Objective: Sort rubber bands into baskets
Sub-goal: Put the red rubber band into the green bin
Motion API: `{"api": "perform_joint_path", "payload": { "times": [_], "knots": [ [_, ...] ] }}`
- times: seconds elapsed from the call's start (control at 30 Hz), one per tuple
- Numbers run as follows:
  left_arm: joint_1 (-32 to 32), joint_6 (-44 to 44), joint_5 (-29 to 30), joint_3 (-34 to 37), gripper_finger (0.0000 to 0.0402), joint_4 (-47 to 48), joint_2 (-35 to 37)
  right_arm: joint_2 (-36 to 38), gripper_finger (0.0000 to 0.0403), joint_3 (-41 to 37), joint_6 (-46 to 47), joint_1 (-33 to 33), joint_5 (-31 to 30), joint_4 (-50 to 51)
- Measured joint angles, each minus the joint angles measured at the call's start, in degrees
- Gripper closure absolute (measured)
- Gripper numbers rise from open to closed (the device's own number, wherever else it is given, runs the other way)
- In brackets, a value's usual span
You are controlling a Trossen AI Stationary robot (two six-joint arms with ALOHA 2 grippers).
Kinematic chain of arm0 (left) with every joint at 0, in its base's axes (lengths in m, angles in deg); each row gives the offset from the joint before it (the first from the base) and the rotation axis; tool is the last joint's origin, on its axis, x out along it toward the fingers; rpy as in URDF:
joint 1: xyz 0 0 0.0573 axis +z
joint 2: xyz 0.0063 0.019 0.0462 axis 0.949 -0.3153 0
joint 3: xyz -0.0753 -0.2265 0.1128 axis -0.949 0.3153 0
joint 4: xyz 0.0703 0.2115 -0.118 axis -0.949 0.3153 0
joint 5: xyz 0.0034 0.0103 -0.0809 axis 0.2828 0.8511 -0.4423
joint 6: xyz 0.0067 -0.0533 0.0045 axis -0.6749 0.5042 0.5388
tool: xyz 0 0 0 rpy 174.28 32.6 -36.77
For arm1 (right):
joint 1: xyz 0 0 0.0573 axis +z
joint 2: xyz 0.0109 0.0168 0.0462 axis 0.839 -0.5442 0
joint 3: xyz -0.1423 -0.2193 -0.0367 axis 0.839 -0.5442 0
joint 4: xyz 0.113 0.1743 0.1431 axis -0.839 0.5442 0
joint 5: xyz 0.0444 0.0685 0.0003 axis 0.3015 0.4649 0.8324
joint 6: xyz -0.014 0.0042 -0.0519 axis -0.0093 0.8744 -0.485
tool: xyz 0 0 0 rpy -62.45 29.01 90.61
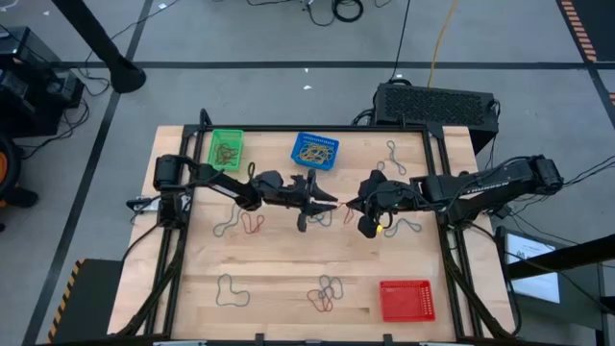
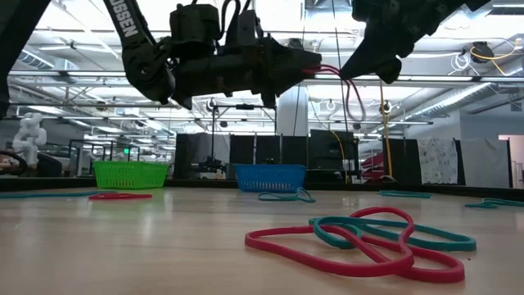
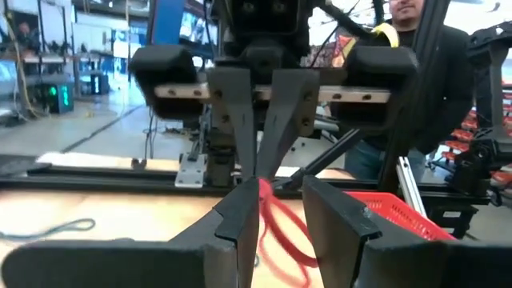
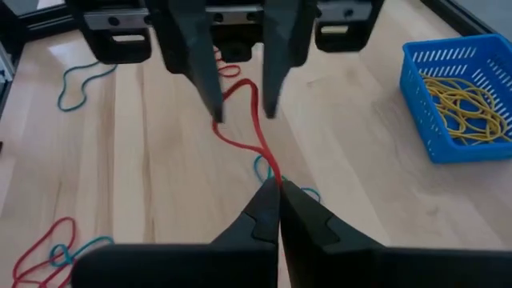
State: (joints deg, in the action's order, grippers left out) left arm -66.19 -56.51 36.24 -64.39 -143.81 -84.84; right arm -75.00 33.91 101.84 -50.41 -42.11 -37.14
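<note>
A red rubber band [image 1: 339,205] hangs above the table's middle between my two grippers. My right gripper [image 4: 278,192] is shut on it, coming from the table's right. My left gripper [image 3: 278,188] faces it from the left, roughly level, with its fingers apart and the band running between them. The green basket [image 1: 227,147] and the blue basket [image 1: 315,150] stand at the far edge. The red basket [image 1: 406,300] stands near right. Loose rubber bands [image 1: 252,223] lie flat on the wood. My left gripper touches the red band at the tip of one finger [image 4: 214,112], and the band passes between its two spread fingers. Whether the band is hooked on that finger or only lies against it cannot be told. My right gripper pinches one end of the band's loop [image 4: 270,168] between its two fingertips. The fingers slant down from the table's right. The band is clear of the table, and a slack loop of it [image 2: 354,98] sags between the two grippers.
More loose bands lie near the front [image 1: 327,293], at the front left [image 1: 231,291] and at the far right [image 1: 392,154]. A black vented box [image 1: 434,104] stands behind the far edge. A person [image 3: 416,80] stands beyond the table.
</note>
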Motion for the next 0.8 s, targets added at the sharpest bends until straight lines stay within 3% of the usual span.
{"api": "perform_joint_path", "payload": {
  "times": [0.6, 0.8],
  "knots": [
    [0.55, 2.27, 1.04, -0.17, 0.0298, 2.87, -0.09, 0.00, 0.0402, 0.00, -1.49, 0.23, -0.02, -0.35],
    [0.55, 2.09, 1.05, -0.17, 0.0355, 2.86, -0.09, 0.00, 0.0402, 0.00, -1.73, 0.23, -0.02, -0.35]
  ]
}}
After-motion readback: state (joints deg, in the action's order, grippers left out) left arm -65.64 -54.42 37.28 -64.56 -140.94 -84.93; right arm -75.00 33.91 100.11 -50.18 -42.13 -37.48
